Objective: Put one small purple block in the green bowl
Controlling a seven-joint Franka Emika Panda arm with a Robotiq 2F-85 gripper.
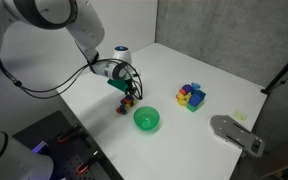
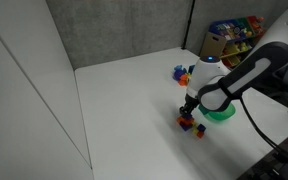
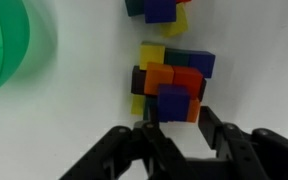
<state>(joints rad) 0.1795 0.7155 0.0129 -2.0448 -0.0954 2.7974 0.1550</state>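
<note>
A small purple block [image 3: 172, 103] sits at the near edge of a tight cluster of tiny mixed-colour cubes [image 3: 169, 75] on the white table. My gripper [image 3: 179, 115] is open, with one finger on each side of the purple block. The left finger is close against the block and a small gap shows on the right. In both exterior views the gripper [image 1: 127, 92] [image 2: 189, 108] hangs low over the cubes [image 1: 127, 104] [image 2: 190, 124]. The green bowl [image 1: 147, 120] [image 2: 222, 112] [image 3: 14, 45] stands close beside the cluster and looks empty.
A pile of larger yellow, blue and green blocks [image 1: 191, 96] [image 2: 181, 72] lies farther along the table. A grey flat object [image 1: 234, 133] sits near one table edge. A shelf with toys [image 2: 234, 35] stands behind the table.
</note>
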